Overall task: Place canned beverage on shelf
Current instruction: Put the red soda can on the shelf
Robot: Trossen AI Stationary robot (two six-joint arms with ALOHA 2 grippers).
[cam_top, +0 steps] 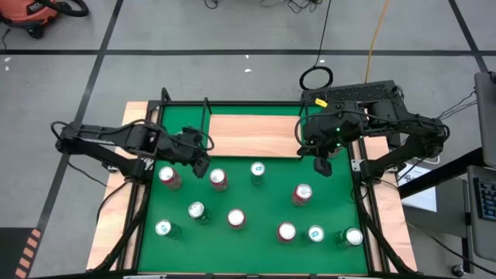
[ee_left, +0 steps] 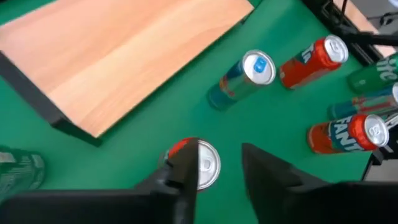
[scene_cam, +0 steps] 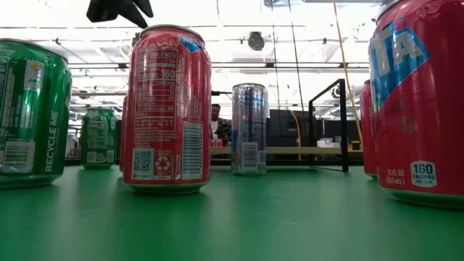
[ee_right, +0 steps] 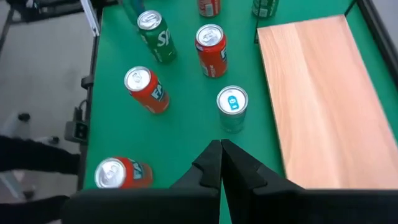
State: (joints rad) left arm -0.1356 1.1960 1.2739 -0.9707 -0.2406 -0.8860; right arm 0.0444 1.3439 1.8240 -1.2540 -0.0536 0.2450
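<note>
The shelf [cam_top: 256,133], a light-wood board with a thin black rail, lies at the table's far middle. It also shows in the left wrist view [ee_left: 124,56] and the right wrist view [ee_right: 323,93]. Several cans stand upright on the green mat. My left gripper [cam_top: 203,160] is open above the mat. It is just left of and above a red can [cam_top: 218,179], whose silver top [ee_left: 205,163] shows beside one finger [ee_left: 186,171]. My right gripper [cam_top: 320,163] is shut and empty at the shelf's right end. A silver-blue can [ee_right: 232,107] stands ahead of it.
Other cans stand around: red ones [cam_top: 169,177], [cam_top: 302,194], [cam_top: 236,218], [cam_top: 286,231] and green ones [cam_top: 197,211], [cam_top: 163,229], [cam_top: 350,237]. The silver-blue can [cam_top: 257,170] stands just before the shelf. Black frame posts [cam_top: 163,105] stand at the far corners. Pale wooden strips run along the table's sides.
</note>
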